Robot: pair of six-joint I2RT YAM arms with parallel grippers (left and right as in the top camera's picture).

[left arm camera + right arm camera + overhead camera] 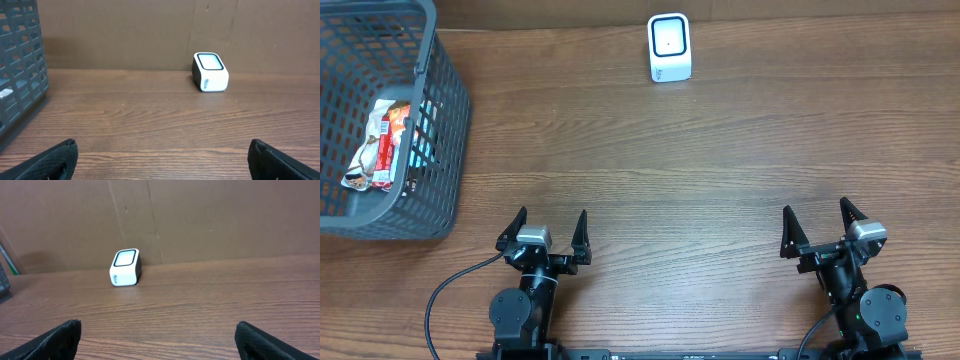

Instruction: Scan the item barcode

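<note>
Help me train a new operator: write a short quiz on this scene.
1. True or false: the snack packet lies outside the basket.
2. Where does the scanner stand? A) far side of the table B) in the basket C) at the near edge
3. Fill in: the left gripper and right gripper are both ____ and hold nothing.
Key: 1 false, it lies in the basket; 2 A; 3 open.

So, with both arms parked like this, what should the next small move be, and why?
Probably swing the left gripper toward the grey basket, jaws open. The snack packet lies inside it, both grippers are open and empty, and the left one sits nearer the basket than the right gripper. The scanner stands at the far edge.
</note>
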